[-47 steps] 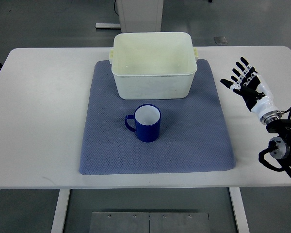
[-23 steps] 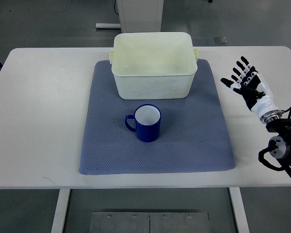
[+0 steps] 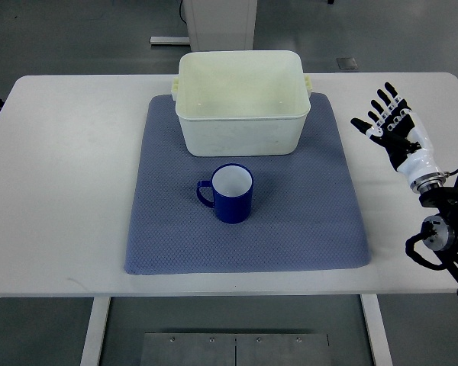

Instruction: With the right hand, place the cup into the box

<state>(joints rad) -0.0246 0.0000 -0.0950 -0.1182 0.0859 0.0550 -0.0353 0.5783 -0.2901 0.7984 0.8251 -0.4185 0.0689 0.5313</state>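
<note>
**Right hand spread wide and empty at the worktop's edge**

The right hand [image 3: 395,130] is held above the worktop [image 3: 69,168] with its fingers fanned out and nothing grasped. The cup [image 3: 231,194] is seen well to the hand's left and nearer the robot, upright on the mat [image 3: 305,221], handle turned away from the hand. The box [image 3: 240,101] is set beyond the cup, well apart from the hand.

right robot hand [image 3: 393,128] a touch further right and up over the bench [image 3: 69,152] than a second ago, fingers spread as before
</note>
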